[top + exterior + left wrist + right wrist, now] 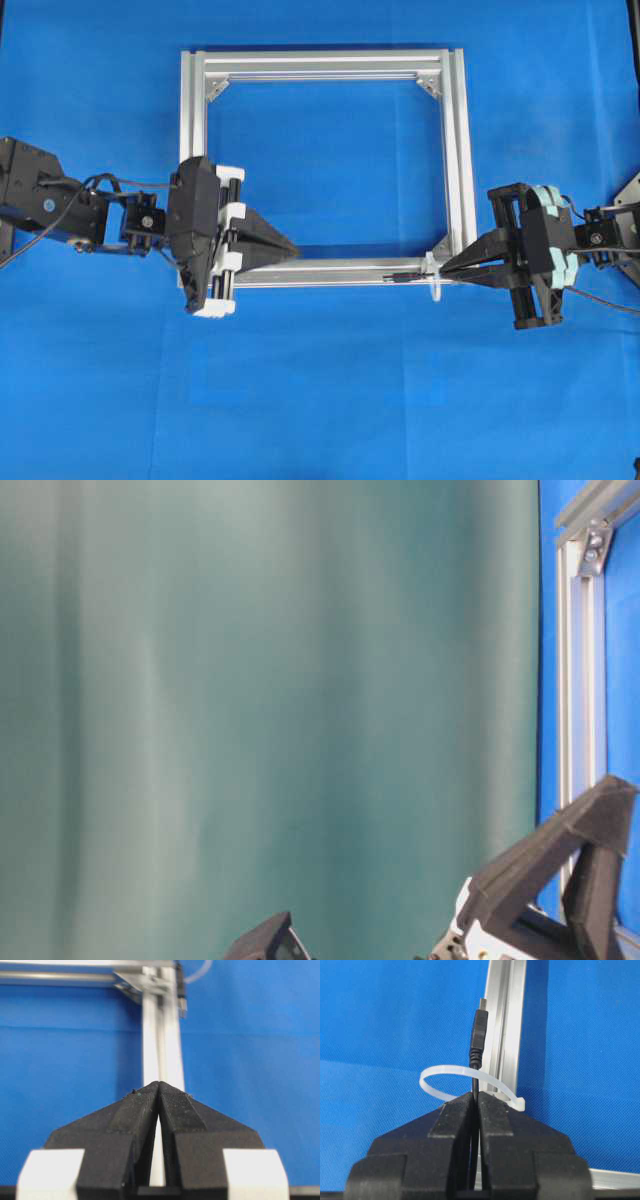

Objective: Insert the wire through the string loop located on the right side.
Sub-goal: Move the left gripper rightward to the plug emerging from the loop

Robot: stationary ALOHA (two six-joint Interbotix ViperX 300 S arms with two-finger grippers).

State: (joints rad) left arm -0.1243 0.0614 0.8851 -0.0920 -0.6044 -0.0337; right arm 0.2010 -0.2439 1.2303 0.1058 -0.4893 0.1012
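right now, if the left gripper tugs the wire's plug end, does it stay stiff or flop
Probably fairly stiff: the short stretch of wire stands straight out from the shut right gripper without drooping. It likely slides freely, since the string loop circles it loosely. The light loop may flex if tugged.

Blue cloth (320, 420) covers whole work surface — flat, evenly lit (soft shadows only). Teal-green backdrop (260, 700) behind, blurred.

The left gripper (159, 1085) filled the bottom of the picture, jaws pressed together and empty. Behind it a silver frame bar (161, 1045) ran up to a corner bracket (135, 982) at top centre, over blue cloth (65, 1060).
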